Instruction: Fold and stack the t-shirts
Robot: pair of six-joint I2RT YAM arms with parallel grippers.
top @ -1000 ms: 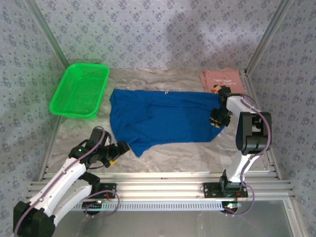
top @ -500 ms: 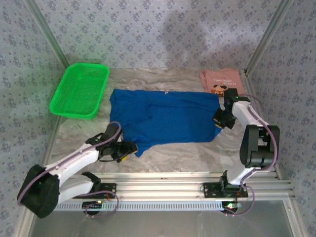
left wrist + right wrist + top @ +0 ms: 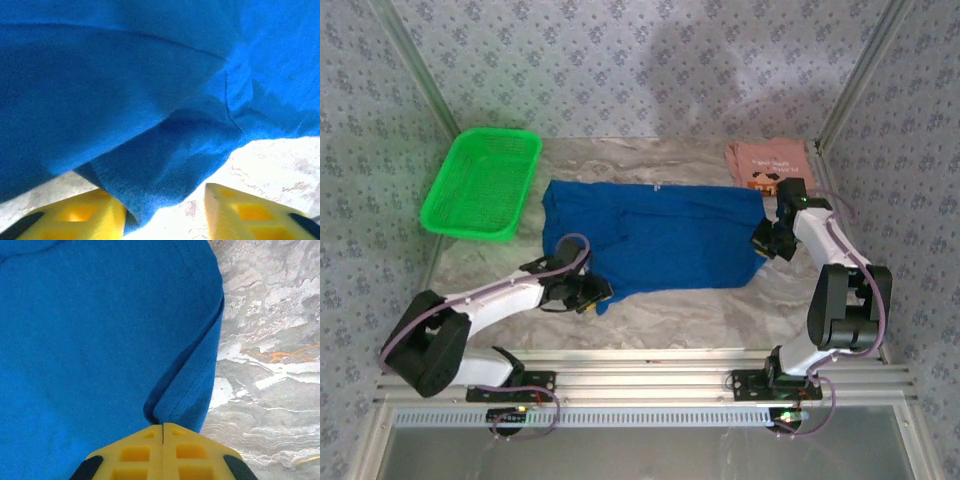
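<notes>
Top external view has the royal-blue cloth t-shirt (image 3: 655,240) spread across the middle of the marbled table (image 3: 720,300), its right edge pinched by the right gripper (image 3: 763,240) with fingers pressed together, its near-left corner reaching between the parted fingers of the left gripper (image 3: 592,293), and the folded salmon-pink cloth t-shirt (image 3: 770,165) at far right.

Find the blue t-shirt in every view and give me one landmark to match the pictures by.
Top external: blue t-shirt spread flat mid-table, between green basket and pink t-shirt.
Left wrist: covers the upper frame; a corner dips between the fingers of the open left gripper.
Right wrist: covers left and centre; its hem fold meets the shut right gripper.
Shared landmark: the marbled table, beside the shirt's edge in all three.
</notes>
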